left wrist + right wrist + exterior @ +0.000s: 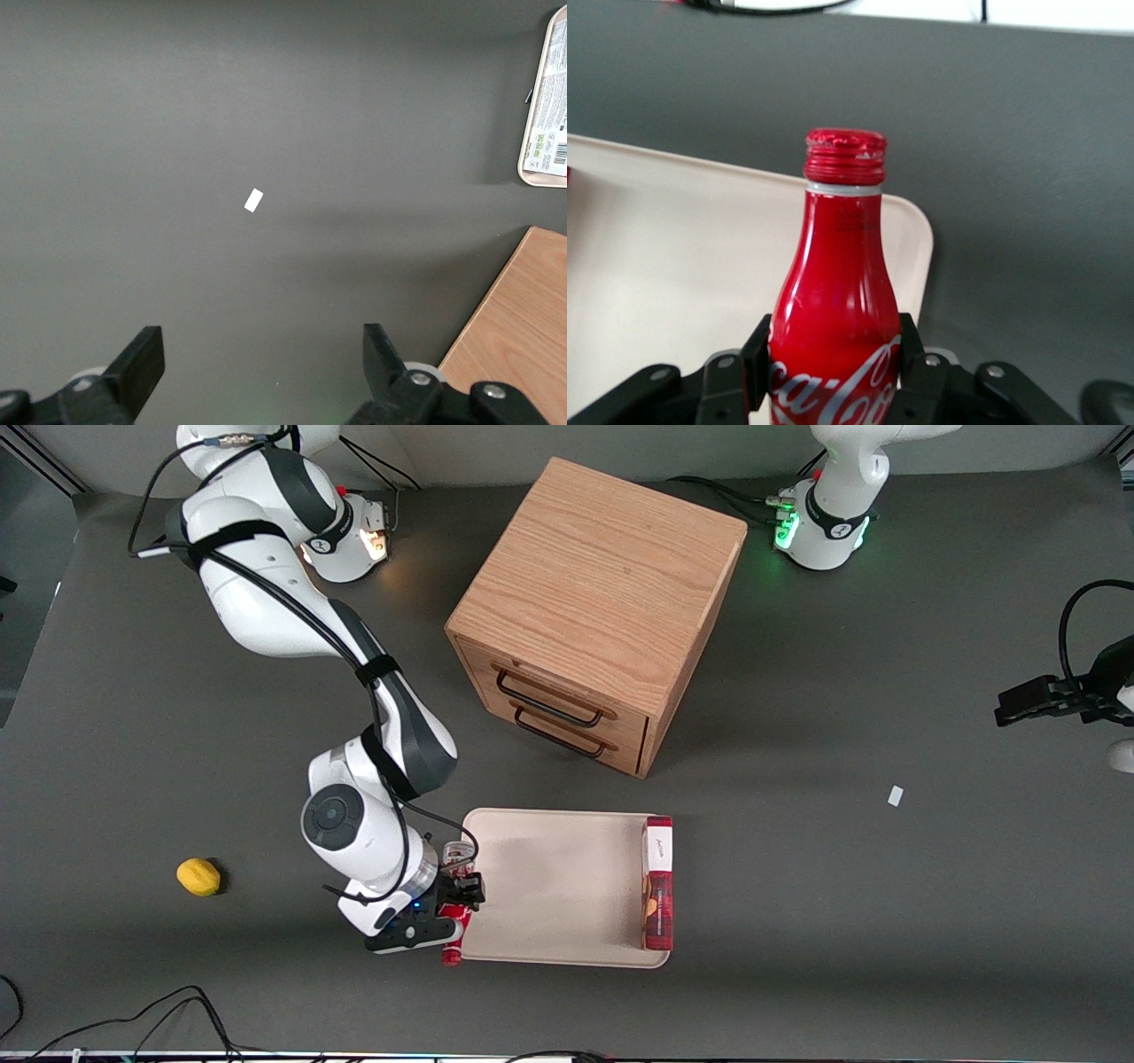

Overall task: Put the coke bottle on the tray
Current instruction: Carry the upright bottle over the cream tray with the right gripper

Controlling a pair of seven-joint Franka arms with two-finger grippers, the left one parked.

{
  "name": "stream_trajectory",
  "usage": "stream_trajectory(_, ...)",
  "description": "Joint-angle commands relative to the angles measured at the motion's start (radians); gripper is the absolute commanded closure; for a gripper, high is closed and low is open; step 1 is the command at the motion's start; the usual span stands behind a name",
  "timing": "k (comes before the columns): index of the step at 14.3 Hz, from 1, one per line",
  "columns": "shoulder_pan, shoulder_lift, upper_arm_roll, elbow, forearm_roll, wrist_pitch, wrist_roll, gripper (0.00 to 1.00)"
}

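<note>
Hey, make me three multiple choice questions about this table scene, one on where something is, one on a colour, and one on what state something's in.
1. Where does the flat red-and-white box lie?
A. On the tray, along the rim toward the parked arm's end
B. On top of the wooden cabinet
C. Beside the yellow fruit

2. What colour is the coke bottle's cap?
A. Silver
B. Red
C. Black

3. What is the end effector doing?
A. Open above the cabinet
B. Shut on the yellow fruit
C. Shut on the coke bottle at the tray's edge

Answers:
1 A: the box rests inside the tray along that rim.
2 B: the right wrist view shows a red cap on the coke bottle.
3 C: the end effector has its fingers pressed against the bottle's body, at the tray's edge toward the working arm's end.
</note>
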Motion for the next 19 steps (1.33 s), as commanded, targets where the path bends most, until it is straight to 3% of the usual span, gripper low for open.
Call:
stream_trajectory(1,-0.002,0.058,0.031,0.060,-0.010,0.001,0.002,0.76)
stream_trajectory(4,-0.002,0.086,0.032,0.056,0.002,0.004,0.029,0.76)
stream_trajectory(7,-0.002,0.092,0.025,0.052,0.056,0.006,0.035,0.75)
stream_trajectory(11,-0.002,0.114,0.022,0.053,0.054,0.016,0.037,0.58)
stream_trajectory(13,-0.002,0.126,0.020,0.053,0.054,0.021,0.038,0.57)
stream_trajectory(16,0.000,0.128,0.019,0.049,0.054,0.023,0.071,0.36)
stream_trajectory(17,0.000,0.129,0.019,0.049,0.054,0.024,0.071,0.19)
stream_trajectory(19,0.000,0.134,0.019,0.046,0.054,0.033,0.068,0.14)
